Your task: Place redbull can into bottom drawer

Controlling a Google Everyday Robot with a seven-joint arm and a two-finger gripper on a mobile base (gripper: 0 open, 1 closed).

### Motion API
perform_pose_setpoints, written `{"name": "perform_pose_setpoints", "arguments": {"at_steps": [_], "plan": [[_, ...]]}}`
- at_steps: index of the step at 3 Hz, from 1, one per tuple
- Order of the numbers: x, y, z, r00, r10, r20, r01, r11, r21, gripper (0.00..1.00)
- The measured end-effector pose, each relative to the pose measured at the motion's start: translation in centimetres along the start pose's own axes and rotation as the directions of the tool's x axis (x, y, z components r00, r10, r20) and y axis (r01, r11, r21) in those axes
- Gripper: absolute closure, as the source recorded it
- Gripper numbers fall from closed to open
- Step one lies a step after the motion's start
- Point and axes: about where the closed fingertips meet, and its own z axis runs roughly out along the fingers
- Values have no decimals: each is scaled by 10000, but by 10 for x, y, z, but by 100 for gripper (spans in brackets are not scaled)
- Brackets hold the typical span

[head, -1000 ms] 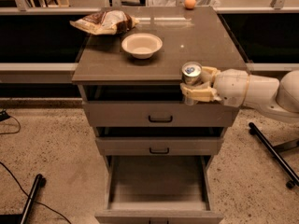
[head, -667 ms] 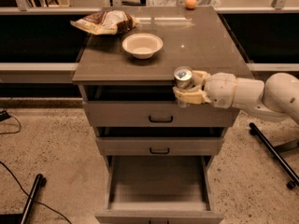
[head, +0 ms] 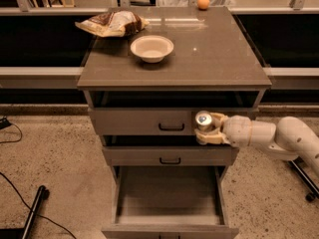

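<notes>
The redbull can (head: 203, 120) is a slim silvery can with a shiny round top, held upright in my gripper (head: 208, 129). The gripper is shut on it, in front of the top drawer's right end, below the countertop edge. My cream arm (head: 271, 136) reaches in from the right. The bottom drawer (head: 169, 193) is pulled out and open below, its plain floor showing; the can hangs above its right rear part.
A cream bowl (head: 152, 48) and a crumpled snack bag (head: 112, 24) lie on the cabinet top (head: 214, 59). An orange ball (head: 203, 3) sits at the back. Two shut black-handled drawers (head: 171, 127) are above. A black stand leg (head: 35, 210) lies on the floor left.
The gripper has carried the can down from the countertop's front right edge to the front of the top drawer, and a little left. The view has not shifted.
</notes>
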Motion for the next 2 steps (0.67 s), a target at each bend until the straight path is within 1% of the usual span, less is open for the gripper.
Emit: {"name": "perform_pose_setpoints", "arguments": {"at_steps": [1, 2], "plan": [[44, 12, -28, 9997, -233, 110, 236, 9993, -274, 100], [44, 12, -28, 9997, -232, 110, 235, 9993, -276, 100]]}}
